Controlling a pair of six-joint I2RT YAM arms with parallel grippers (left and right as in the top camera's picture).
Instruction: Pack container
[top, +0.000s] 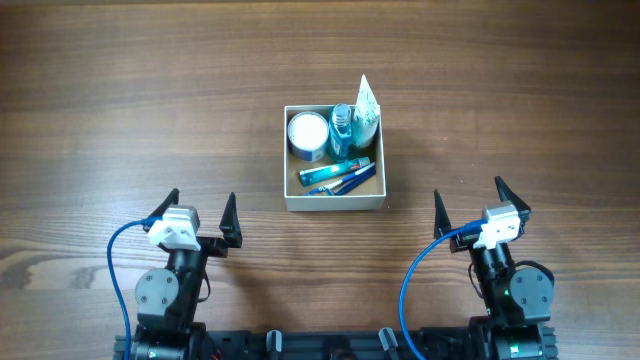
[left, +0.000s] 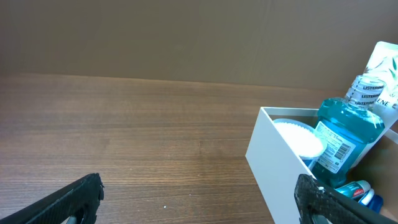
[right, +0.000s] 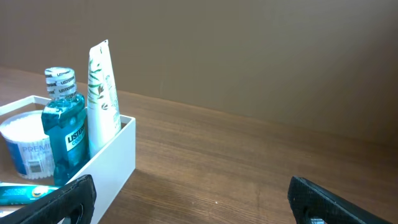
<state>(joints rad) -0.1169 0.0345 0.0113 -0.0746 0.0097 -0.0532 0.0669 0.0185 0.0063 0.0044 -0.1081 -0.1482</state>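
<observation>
The container (top: 334, 203), a square shallow box with white walls and a tan inside, sits at the table's centre. It holds a white round jar (top: 307, 135), a blue mouthwash bottle (top: 343, 128), an upright white tube (top: 367, 105) and blue toothpaste tubes (top: 337, 176) lying flat. My left gripper (top: 200, 218) is open and empty at the front left. My right gripper (top: 467, 203) is open and empty at the front right. The container also shows in the left wrist view (left: 273, 165) and in the right wrist view (right: 115, 158).
The brown wooden table (top: 120, 110) surrounds the container on all sides. A blue cable (top: 118, 262) loops at the left arm and another blue cable (top: 408, 285) at the right arm, both near the front edge.
</observation>
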